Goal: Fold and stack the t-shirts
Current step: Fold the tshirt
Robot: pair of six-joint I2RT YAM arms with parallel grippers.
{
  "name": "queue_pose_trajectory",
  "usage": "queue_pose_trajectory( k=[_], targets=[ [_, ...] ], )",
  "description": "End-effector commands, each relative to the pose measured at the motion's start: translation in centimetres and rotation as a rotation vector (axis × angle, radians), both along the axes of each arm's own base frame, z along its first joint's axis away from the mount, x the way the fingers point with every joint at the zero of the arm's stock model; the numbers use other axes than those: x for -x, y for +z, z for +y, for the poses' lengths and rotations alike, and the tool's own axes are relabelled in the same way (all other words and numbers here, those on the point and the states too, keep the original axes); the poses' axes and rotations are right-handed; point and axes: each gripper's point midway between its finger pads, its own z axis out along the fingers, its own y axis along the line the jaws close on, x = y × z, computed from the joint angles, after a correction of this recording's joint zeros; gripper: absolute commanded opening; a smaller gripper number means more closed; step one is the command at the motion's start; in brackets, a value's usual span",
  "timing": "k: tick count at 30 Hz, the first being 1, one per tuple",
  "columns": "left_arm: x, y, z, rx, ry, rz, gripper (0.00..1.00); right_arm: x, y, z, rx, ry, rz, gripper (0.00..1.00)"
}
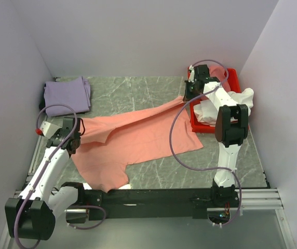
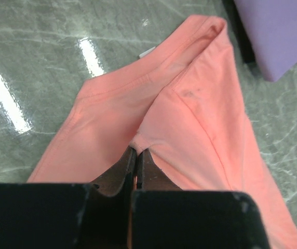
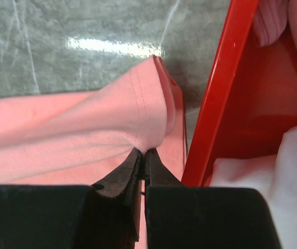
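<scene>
Grey marble bench, pale walls round it. Far left: lavender tee, folded, by the wall. L claw pressed together, pinching pink tee at its left end. Tee lies stretched across mid bench. R claw likewise pinches tee's right end, just beside red bin. White tee spills over bin.
</scene>
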Motion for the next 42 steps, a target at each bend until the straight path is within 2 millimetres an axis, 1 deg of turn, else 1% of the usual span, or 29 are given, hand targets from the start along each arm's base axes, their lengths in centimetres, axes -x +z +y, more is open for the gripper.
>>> queue_pose_trajectory(
  k=[1,5,7,11,13,14,18,19,21,23,24,25,27,28,29,30,31,32,33,34,35,36,37,38,39,40,41,42],
  targets=[
    [-0.1,-0.7,0.0,-0.013,-0.023,0.014,0.00,-1.3,2.8,-1.3,0.021,-0.029,-0.097,0.03],
    [0.0,-1.2,-0.2,-0.005,-0.038,0.024,0.00,-1.2,2.2,-1.4,0.029,-0.035,-0.077,0.03],
    [0.2,-1.5,-0.2,-0.004,-0.036,0.031,0.00,-0.7,1.8,-1.8,0.057,-0.048,-0.059,0.03],
    [0.4,-1.9,-0.4,0.002,-0.045,0.038,0.00,1.1,1.2,-2.6,0.082,-0.090,-0.007,0.03],
    [0.5,-1.9,-0.4,0.003,-0.049,0.041,0.01,2.1,1.3,-2.5,0.071,-0.106,0.009,0.04],
    [0.5,-1.9,-0.4,0.004,-0.051,0.041,0.01,2.4,1.4,-2.4,0.063,-0.106,0.013,0.06],
    [0.8,-1.8,-0.4,0.001,-0.054,0.047,0.01,3.0,2.1,-2.2,0.050,-0.110,0.013,0.19],
    [0.9,-1.7,-0.5,0.000,-0.061,0.048,0.02,3.0,2.2,-2.2,0.049,-0.111,0.013,0.23],
    [1.0,-1.6,-0.5,0.003,-0.067,0.049,0.08,3.2,2.8,-1.9,0.040,-0.103,0.005,0.29],
    [1.4,-1.5,-0.6,0.006,-0.073,0.054,0.25,3.3,3.3,-1.4,0.030,-0.083,-0.001,0.34],
    [1.6,-1.5,-0.6,0.008,-0.073,0.055,0.31,3.3,3.9,-1.1,0.015,-0.072,-0.014,0.34],
    [1.8,-1.3,-0.7,0.010,-0.075,0.052,0.38,3.4,4.2,-0.7,0.011,-0.062,-0.017,0.36],
    [2.1,-1.1,-0.9,0.018,-0.084,0.049,0.45,3.7,5.0,-0.2,0.008,-0.040,-0.030,0.38],
    [2.2,-0.6,-0.9,0.025,-0.080,0.031,0.52,3.9,5.2,-0.2,0.015,-0.041,-0.030,0.39],
    [2.4,-0.4,-0.9,0.025,-0.079,0.028,0.56,3.9,5.9,-0.2,0.015,-0.040,-0.047,0.40],
    [2.5,-0.1,-0.9,0.027,-0.080,0.019,0.60,4.0,6.1,0.2,0.015,-0.034,-0.052,0.42],
    [2.4,0.7,-0.9,0.027,-0.080,-0.010,0.69,4.0,6.6,0.2,0.017,-0.033,-0.062,0.43],
    [2.4,1.0,-0.8,0.025,-0.078,-0.022,0.74,4.2,6.7,0.3,0.018,-0.032,-0.060,0.43],
    [2.3,1.5,-0.8,0.025,-0.081,-0.041,0.78,4.3,7.3,0.6,0.012,-0.027,-0.073,0.45],
    [2.1,2.1,-0.9,0.022,-0.092,-0.067,0.88,4.3,7.5,0.8,0.011,-0.025,-0.079,0.46],
    [1.8,2.5,-1.0,0.023,-0.101,-0.084,0.95,4.4,7.7,1.0,0.011,-0.021,-0.084,0.50],
    [1.0,3.1,-1.3,0.030,-0.119,-0.120,0.99,4.4,7.9,1.2,0.011,-0.016,-0.090,0.52],
    [0.5,3.2,-1.6,0.029,-0.139,-0.129,0.99,4.6,8.0,2.1,0.010,0.000,-0.093,0.54],
    [0.0,3.4,-1.8,0.033,-0.155,-0.140,0.99,4.6,7.9,2.5,0.010,0.007,-0.091,0.57],
    [-1.0,4.1,-2.1,0.033,-0.171,-0.180,0.99,4.6,8.0,3.1,0.007,0.018,-0.095,0.60],
    [-1.7,3.8,-2.5,0.039,-0.198,-0.167,0.99,4.8,7.8,4.1,0.004,0.041,-0.094,0.63],
    [-2.3,3.7,-2.7,0.043,-0.212,-0.169,0.99,4.9,7.4,4.8,0.001,0.052,-0.088,0.67],
    [-3.4,4.1,-3.0,0.043,-0.227,-0.196,0.99,4.8,7.3,5.3,-0.005,0.056,-0.087,0.73]
  ],
)
